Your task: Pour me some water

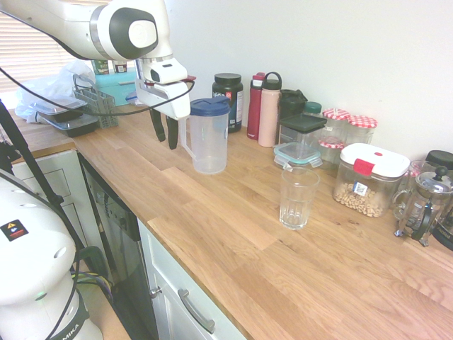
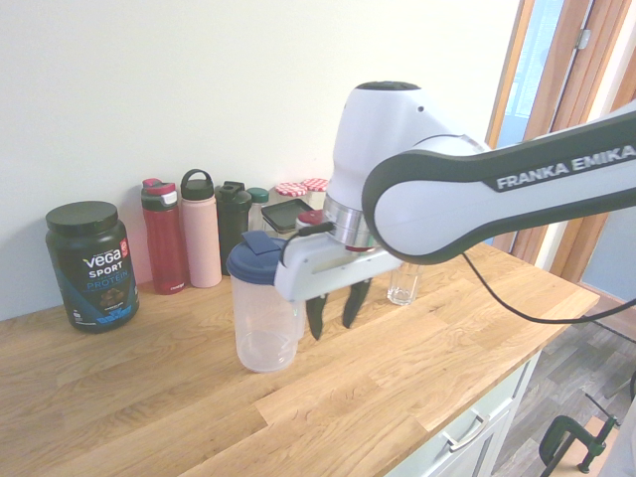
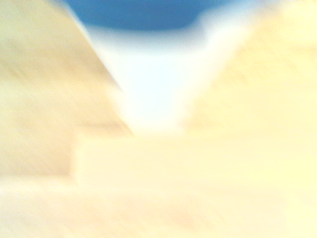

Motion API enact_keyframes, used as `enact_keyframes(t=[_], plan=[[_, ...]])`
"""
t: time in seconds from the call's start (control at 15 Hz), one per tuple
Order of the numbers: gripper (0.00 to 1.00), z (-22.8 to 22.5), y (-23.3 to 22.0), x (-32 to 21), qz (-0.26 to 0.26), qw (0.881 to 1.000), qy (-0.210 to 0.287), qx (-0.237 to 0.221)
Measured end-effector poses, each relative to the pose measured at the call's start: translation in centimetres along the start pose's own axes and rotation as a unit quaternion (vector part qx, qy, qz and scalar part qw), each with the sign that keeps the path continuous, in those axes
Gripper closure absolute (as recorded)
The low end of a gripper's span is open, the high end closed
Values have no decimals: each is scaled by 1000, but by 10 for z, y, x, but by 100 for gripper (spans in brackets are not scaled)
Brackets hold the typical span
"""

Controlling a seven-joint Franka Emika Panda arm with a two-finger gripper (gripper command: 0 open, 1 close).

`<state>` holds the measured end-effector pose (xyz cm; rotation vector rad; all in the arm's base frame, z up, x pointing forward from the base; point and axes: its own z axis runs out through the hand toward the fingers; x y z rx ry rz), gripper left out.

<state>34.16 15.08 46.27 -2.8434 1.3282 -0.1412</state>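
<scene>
claw hangs open beside the blue-lidded water pitcher

the claw (image 1: 165, 145) points down in the upper left of the first exterior view, its two dark fingers parted by a moderate gap. the pitcher (image 1: 210, 142), the task's vessel, stands upright on the wooden counter (image 1: 241, 283) just right of those fingers, near the centre of the frame, its handle (image 1: 185, 139) on the side toward the claw. in the second exterior view the pitcher is left of centre, with the fingers to its right; the blue lid (image 2: 256, 255) is on.

the glass (image 1: 298, 198) stands upright right of centre in the first exterior view, well apart from the pitcher; in the second it shows partly, right of centre, behind the arm (image 2: 437, 204).

along the wall, in the upper middle of the first exterior view, are a black protein tub (image 1: 227, 99), a red bottle (image 1: 255, 106) and a pink bottle (image 1: 270, 113). right of them come stacked food containers (image 1: 301, 138) and jars with red-checked lids (image 1: 359, 127). a white-lidded container (image 1: 369, 180) and a french press (image 1: 425, 205) fill the right side. black trays (image 1: 74, 124) sit at the upper left.

the wrist view is a blur of blue, white and pale wood tones.
</scene>
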Motion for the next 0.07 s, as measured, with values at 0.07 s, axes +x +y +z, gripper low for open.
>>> enact_keyframes(t=[0.07], plan=[[0,0,22,9,8,1000,-7,-6]])
